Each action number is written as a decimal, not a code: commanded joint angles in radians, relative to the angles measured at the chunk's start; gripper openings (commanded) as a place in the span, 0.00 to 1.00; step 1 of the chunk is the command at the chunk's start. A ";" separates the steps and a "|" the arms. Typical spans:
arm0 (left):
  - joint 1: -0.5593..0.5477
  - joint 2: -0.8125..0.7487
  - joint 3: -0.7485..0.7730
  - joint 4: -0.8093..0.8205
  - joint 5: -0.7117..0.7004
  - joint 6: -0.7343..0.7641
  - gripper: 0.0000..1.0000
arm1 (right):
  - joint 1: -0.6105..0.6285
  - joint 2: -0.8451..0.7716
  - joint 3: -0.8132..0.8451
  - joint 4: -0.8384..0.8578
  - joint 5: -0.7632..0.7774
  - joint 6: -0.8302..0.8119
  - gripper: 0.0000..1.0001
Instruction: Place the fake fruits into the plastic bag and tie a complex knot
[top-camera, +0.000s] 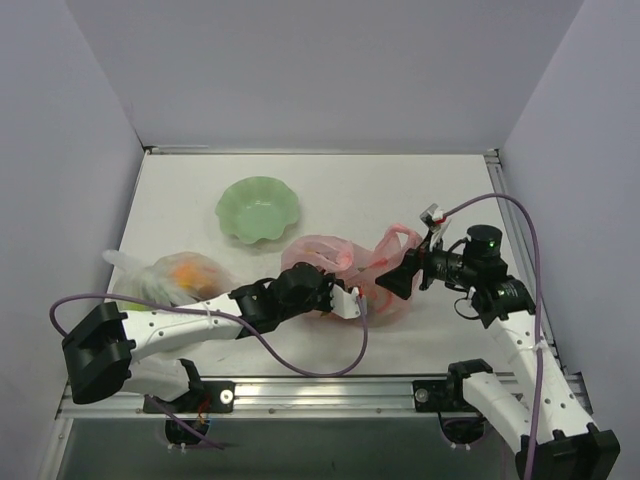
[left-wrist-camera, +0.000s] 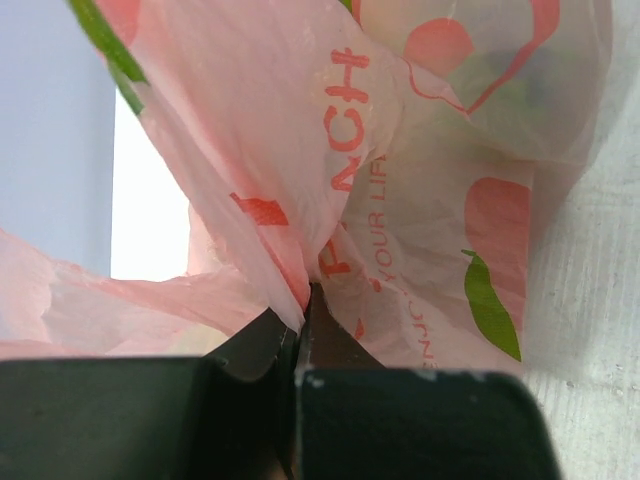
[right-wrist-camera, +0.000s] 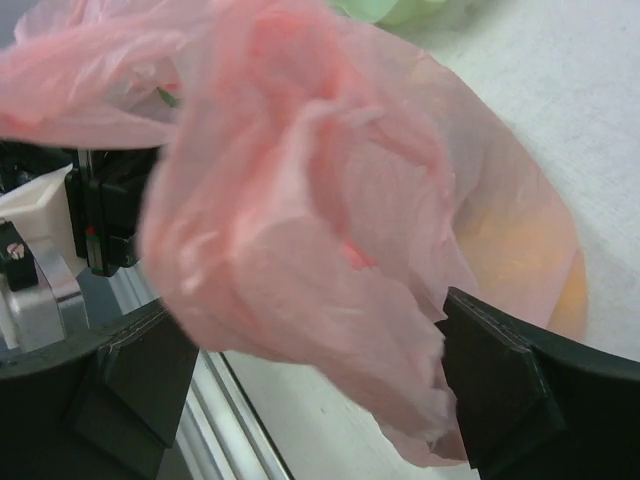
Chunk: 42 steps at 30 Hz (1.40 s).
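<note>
The pink plastic bag (top-camera: 330, 262) lies crumpled at the middle of the table, with a handle loop (top-camera: 398, 238) raised to its right. My left gripper (top-camera: 350, 302) is shut on a fold of the bag's film at its near edge; in the left wrist view the jaws (left-wrist-camera: 303, 305) meet on thin pink plastic. My right gripper (top-camera: 390, 282) is open at the bag's right side. In the right wrist view bunched pink film (right-wrist-camera: 300, 230) fills the gap between the wide-apart fingers (right-wrist-camera: 500, 385). A yellow-orange shape (right-wrist-camera: 545, 262) shows faintly through the bag. No loose fruits are in view.
A pale green scalloped bowl (top-camera: 258, 208) stands behind the bag. A clear colourless bag of fruits (top-camera: 178, 280) lies at the left, beside my left arm. The metal rail (top-camera: 330, 392) runs along the near edge. Walls close in the left and right sides.
</note>
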<state>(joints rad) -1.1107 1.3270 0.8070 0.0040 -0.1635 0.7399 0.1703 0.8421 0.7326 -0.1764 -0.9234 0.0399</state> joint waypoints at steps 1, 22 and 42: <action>0.003 -0.052 0.004 0.076 0.038 -0.016 0.00 | 0.011 -0.023 -0.039 0.168 0.017 0.000 1.00; -0.041 -0.009 -0.040 0.117 0.061 0.027 0.00 | 0.199 0.258 -0.039 0.437 0.397 0.421 0.18; 0.180 -0.222 0.219 -0.383 0.795 -0.175 0.69 | 0.193 0.276 0.059 0.276 0.109 -0.140 0.00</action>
<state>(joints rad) -0.9257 1.1759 0.9112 -0.2802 0.4885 0.6773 0.3656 1.1290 0.7452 0.1005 -0.8124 -0.1013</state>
